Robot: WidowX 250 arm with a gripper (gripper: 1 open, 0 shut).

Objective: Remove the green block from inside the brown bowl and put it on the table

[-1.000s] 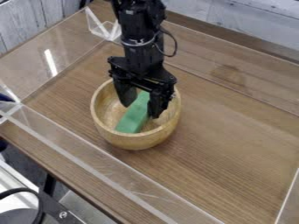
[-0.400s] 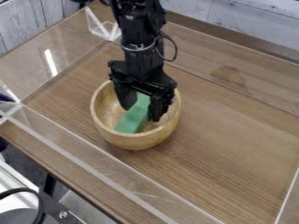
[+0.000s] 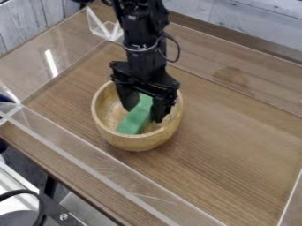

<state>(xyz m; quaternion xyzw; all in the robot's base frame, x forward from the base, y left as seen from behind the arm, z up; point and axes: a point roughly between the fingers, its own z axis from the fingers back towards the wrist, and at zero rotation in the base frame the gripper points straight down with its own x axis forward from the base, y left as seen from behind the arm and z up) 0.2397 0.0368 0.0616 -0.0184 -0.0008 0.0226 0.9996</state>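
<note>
Camera view, hidden parts: my own fingers [image 3: 145,102] cover the upper end of the green block [image 3: 138,120], so I cannot tell whether either tip touches it.
Camera view, cut off: the top of my arm [image 3: 139,25] runs out of the upper edge, and the bench [image 3: 230,132] is cropped at the right and the bottom.
Camera view, hard to make out: the far inner wall of the brown bowl [image 3: 109,112] sits behind my wrist and is lost to me; the clear acrylic wall [image 3: 48,53] shows mainly as bright glints and thin edges.
Arm pose: I hang upright over the bowl, wrist pointing straight down, with dark cables looping beside the wrist.
Fingers: spread wide, one tip to each side of the block's upper end, dipped below the bowl's rim; nothing is gripped.
Green block: directly beneath and between my fingers, inside the bowl, leaning with its lower end toward the near wall.
Brown bowl: under my fingers, resting on the bench, its near rim in front of them.
Bench: bare wood grain all round the bowl.
</note>
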